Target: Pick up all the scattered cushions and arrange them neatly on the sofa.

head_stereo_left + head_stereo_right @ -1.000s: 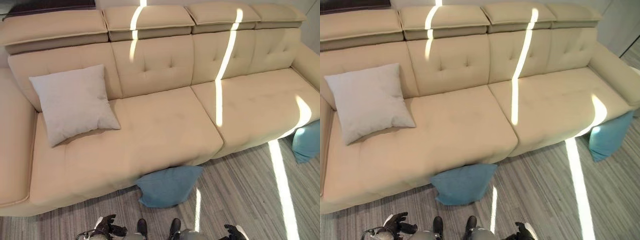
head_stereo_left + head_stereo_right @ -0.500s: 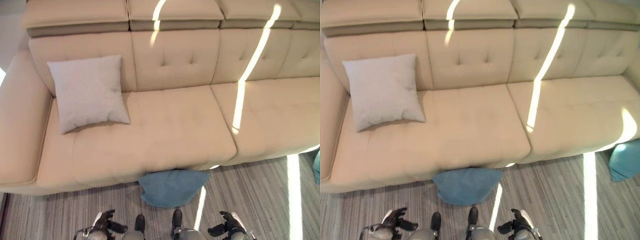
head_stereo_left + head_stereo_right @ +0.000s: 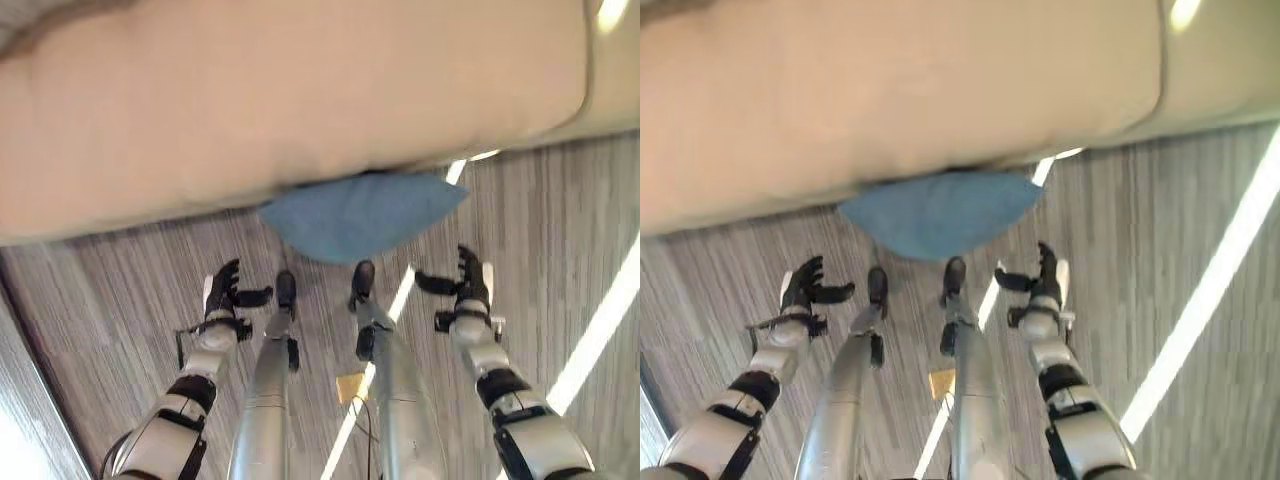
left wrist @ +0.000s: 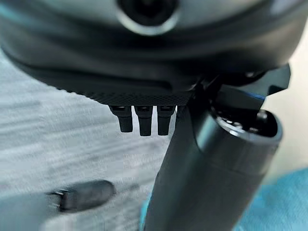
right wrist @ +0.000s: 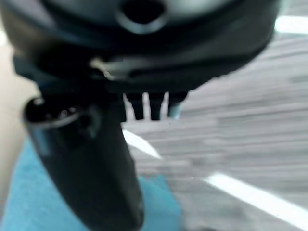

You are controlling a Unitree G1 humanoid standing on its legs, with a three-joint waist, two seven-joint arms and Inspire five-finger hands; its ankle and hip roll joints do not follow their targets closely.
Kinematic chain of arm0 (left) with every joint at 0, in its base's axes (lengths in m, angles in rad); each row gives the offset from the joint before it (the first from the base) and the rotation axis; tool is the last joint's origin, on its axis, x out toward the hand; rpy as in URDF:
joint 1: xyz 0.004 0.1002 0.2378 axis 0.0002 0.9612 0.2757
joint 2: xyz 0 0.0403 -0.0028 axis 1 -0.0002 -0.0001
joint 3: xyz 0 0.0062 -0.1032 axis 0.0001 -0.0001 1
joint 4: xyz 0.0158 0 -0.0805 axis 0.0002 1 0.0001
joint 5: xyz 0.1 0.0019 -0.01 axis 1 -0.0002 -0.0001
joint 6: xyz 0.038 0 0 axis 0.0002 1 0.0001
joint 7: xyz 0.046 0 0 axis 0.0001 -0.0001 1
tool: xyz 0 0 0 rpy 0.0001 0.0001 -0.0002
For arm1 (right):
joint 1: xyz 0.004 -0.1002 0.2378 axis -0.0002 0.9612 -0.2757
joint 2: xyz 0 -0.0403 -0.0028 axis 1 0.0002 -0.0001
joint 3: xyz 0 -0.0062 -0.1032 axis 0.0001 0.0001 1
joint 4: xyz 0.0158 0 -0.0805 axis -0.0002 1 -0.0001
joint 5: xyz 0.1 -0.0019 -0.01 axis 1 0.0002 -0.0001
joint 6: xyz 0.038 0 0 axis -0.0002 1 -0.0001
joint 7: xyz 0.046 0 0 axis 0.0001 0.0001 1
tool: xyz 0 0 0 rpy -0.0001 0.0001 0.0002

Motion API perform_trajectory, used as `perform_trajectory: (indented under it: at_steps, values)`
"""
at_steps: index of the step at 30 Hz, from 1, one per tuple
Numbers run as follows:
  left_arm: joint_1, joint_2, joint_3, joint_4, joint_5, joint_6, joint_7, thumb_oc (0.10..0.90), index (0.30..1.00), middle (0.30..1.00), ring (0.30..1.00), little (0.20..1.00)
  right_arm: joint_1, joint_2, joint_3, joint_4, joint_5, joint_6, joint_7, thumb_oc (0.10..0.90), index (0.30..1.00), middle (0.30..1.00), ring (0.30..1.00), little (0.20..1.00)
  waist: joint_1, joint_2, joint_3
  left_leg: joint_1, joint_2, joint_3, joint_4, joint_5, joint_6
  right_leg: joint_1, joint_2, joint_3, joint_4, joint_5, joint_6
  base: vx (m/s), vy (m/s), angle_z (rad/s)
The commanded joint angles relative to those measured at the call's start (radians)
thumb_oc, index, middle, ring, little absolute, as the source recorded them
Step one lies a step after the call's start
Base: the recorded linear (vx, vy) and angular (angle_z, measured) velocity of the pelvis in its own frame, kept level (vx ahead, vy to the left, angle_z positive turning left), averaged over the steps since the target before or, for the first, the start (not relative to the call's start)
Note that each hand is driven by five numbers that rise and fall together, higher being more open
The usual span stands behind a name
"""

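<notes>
Blue cushion (image 3: 357,213) down on the wood floor (image 3: 120,290), upper edge leaning against the sofa (image 3: 280,90) front. Left hand (image 3: 222,297) and right hand (image 3: 468,285) spread wide, empty, flanking it, well short of contact. Risk ahead: shoving it under the seat, or clipping the sofa edge. Pinching one corner only, and likely a droop and slip.

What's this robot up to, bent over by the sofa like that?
It is looking down at a blue cushion lying on the floor, leaning against the front of the beige sofa. Its left hand and right hand are held out open on either side of the cushion, touching nothing yet.
</notes>
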Motion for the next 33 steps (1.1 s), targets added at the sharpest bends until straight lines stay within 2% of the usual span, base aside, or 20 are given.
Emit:
perform_trajectory:
  at_steps: [1, 9, 17, 27, 33]
  values:
    - [-0.01, 0.029, 0.012, -0.032, -0.018, -0.062, 0.074, 0.8, 0.9, 0.9, 0.9, 0.9, 0.022, -0.089, 0.025, -0.081, 0.025, -0.062, -0.1, 0.8, 0.9, 0.9, 0.9, 0.9, -0.004, 0.023, -0.087, -0.129, 0.014, 0.017, 0.062, -0.046, -0.021, -0.085, -0.021, 0.063, 0.016, -0.069, 0.092, -0.05, -0.007, -0.01]
    - [-0.165, 0.072, -0.029, -0.021, -0.032, -0.057, 0.083, 0.8, 0.9, 0.9, 0.9, 0.9, -0.173, -0.144, 0.088, -0.081, 0.081, -0.079, -0.093, 0.8, 0.9, 0.9, 0.9, 0.9, -0.009, 0.032, -0.078, -0.265, 0.013, 0.019, 0.096, -0.037, -0.017, -0.221, -0.019, 0.084, 0.054, -0.059, 0.1, -0.02, -0.011, -0.04]
    - [-0.295, 0.086, -0.092, -0.073, -0.037, -0.055, 0.077, 0.8, 0.9, 0.9, 0.9, 0.9, -0.331, -0.132, 0.224, -0.122, 0.114, -0.083, -0.04, 0.8, 0.9, 0.9, 0.9, 0.9, -0.003, 0.034, -0.072, -0.352, 0.003, 0.013, 0.13, -0.027, -0.012, -0.307, -0.011, 0.085, 0.098, -0.052, 0.102, -0.01, -0.02, 0.0]
    - [-0.307, 0.06, -0.157, -0.205, -0.085, -0.093, 0.005, 0.8, 0.9, 0.9, 0.9, 0.9, -0.413, -0.113, 0.332, -0.17, 0.028, -0.074, 0.002, 0.8, 0.9, 0.9, 0.9, 0.9, 0.006, 0.038, -0.093, -0.38, 0.0, 0.007, 0.119, -0.012, -0.016, -0.331, -0.007, 0.079, 0.093, -0.046, 0.103, -0.01, -0.013, 0.02]
    - [-0.26, 0.084, -0.147, -0.246, -0.076, -0.097, -0.015, 0.8, 0.9, 0.9, 0.9, 0.9, -0.401, -0.145, 0.322, -0.179, -0.011, -0.072, 0.012, 0.8, 0.9, 0.9, 0.9, 0.9, 0.016, 0.041, -0.105, -0.385, -0.004, 0.005, 0.107, -0.004, -0.018, -0.341, -0.006, 0.078, 0.086, -0.038, 0.106, 0.0, 0.0, 0.0]
